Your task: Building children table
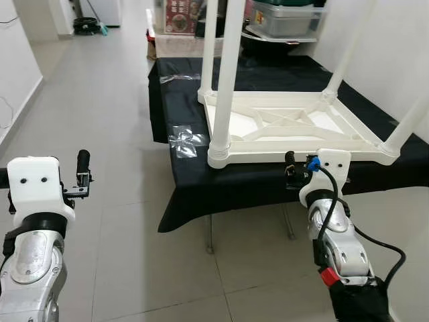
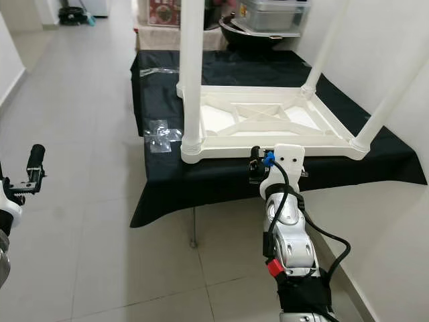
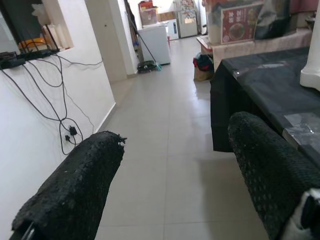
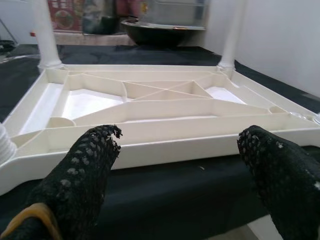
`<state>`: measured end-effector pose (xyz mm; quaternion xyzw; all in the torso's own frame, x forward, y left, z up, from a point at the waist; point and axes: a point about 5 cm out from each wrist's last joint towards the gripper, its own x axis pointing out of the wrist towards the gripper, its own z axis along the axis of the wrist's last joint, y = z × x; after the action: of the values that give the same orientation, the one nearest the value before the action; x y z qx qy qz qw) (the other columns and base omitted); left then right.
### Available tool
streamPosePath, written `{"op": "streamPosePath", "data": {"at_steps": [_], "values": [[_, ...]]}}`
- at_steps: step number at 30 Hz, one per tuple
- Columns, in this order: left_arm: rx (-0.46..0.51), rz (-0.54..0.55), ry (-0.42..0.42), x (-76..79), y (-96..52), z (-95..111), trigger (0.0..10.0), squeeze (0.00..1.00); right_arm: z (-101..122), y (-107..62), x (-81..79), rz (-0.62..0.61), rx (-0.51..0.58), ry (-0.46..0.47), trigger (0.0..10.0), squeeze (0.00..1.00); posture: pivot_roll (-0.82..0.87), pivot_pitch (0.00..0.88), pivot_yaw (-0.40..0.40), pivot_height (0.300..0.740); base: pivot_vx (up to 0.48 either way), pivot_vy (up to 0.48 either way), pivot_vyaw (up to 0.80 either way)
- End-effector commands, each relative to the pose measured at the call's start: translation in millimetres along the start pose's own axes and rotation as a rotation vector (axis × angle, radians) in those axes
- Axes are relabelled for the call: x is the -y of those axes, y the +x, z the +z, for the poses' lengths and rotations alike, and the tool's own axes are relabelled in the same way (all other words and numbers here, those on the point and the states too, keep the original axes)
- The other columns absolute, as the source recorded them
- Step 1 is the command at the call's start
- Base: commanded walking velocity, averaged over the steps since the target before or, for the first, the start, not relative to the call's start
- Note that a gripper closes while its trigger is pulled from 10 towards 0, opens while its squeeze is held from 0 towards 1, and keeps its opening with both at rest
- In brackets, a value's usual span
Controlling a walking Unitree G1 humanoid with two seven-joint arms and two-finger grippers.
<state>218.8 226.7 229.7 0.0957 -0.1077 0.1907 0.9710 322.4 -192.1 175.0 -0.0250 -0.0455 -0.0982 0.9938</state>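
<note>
Pale grey tiled floor [image 1: 120, 221] running down a long corridor, white walls either side, and a desk draped in black cloth [image 1: 221, 181] right ahead of me. On that cloth lies the white plastic children's table [image 1: 281, 127], flipped upside down, its ribbed underside facing up and its round white legs [image 1: 224, 80] standing straight up at the corners.

My right gripper [image 4: 180, 170] is up at the desk's near edge, fingers spread wide, and the table's near rim sits just beyond the fingertips, dead ahead, running crosswise to the way I'm pointing. That's the relation that counts: the rim's long edge lies across my fingers, so I reckon any grab means going forward and over it, or turning the wrist to match. The right arm is clearly the nearer one.

My left gripper [image 1: 82, 176] hangs out over the floor, well apart from the desk, fingers spread too, with the cloth's corner off to its inner side.

The table looks whole: a rectangular frame with diagonal cross-ribs, glossy moulded plastic, legs seated in collars at the corners. The near-left leg has a ridged base, just off my right fingers' inner side. Four legs appear fitted, so the build seems well along, by my judgement.
</note>
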Motion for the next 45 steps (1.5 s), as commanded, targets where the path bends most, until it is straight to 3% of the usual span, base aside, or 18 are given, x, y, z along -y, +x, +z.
{"op": "streamPosePath", "data": {"at_steps": [1,8,17,25,45], "values": [[-0.018,-0.001,0.008,2.6,-0.3,-3.0,10.0,0.0,-6.5,-2.6,4.8,-0.02,-0.012,-0.007,10.0,0.0,0.15,0.092,-0.085,0.74,0.0,0.0,-0.8],[-0.015,0.007,-0.007,1.7,6.0,-1.6,10.0,0.0,-1.5,1.6,-2.5,-0.01,0.018,0.004,10.0,0.0,0.16,0.096,-0.082,0.74,0.0,0.0,0.0],[0.008,0.024,0.016,-5.3,11.1,2.6,10.0,0.0,19.4,20.8,11.2,-0.112,0.087,0.014,10.0,0.0,0.16,0.099,-0.082,0.74,0.027,0.0,0.0],[0.027,0.051,0.06,-18.1,19.6,4.9,10.0,0.0,22.7,30.5,22.9,-0.159,0.095,0.01,10.0,0.0,0.16,0.102,-0.079,0.74,0.282,0.0,0.0],[0.033,0.02,0.058,-12.1,21.6,5.4,10.0,0.0,22.2,34.7,21.6,-0.15,0.111,0.018,10.0,0.0,0.16,0.103,-0.074,0.74,0.341,0.0,0.0]]}}
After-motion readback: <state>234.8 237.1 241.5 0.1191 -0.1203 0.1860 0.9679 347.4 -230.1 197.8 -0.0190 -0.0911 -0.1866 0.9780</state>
